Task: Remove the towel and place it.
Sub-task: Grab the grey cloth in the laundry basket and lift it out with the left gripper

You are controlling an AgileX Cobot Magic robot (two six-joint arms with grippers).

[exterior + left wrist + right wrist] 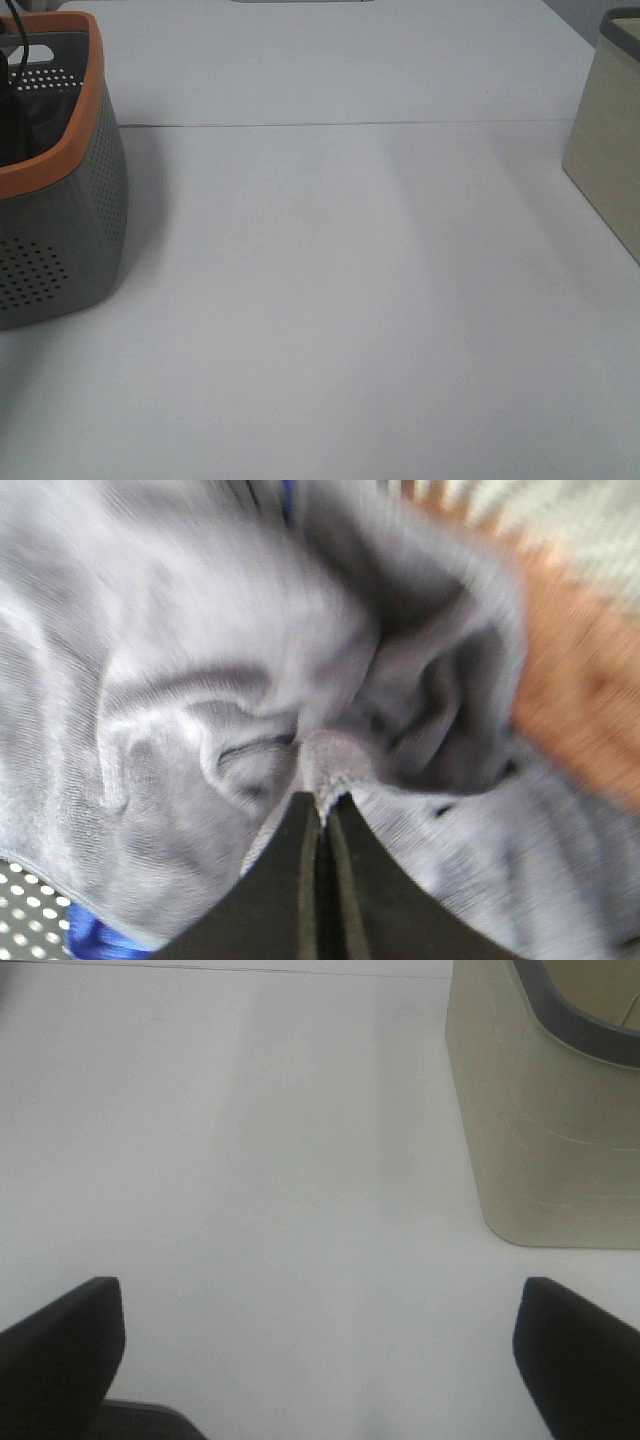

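The towel (200, 680) fills the left wrist view as a crumpled grey-purple terry cloth. My left gripper (322, 805) is shut on a raised fold of it, with the pinched cloth bulging just past the fingertips. In the exterior high view the towel and the left gripper are hidden down inside the grey basket (70, 190) at the left; only a dark cable and part of the gripper's black body show there. My right gripper (320, 1295) hangs open over the bare white table, with nothing between its fingers.
The basket's orange rim (580, 680) lies beside the towel, and a bright blue cloth (95, 942) peeks out under it, by the basket's perforated wall (25, 900). A beige bin (610, 150) stands at the table's right edge, just ahead of the right gripper as the beige bin (540, 1110).
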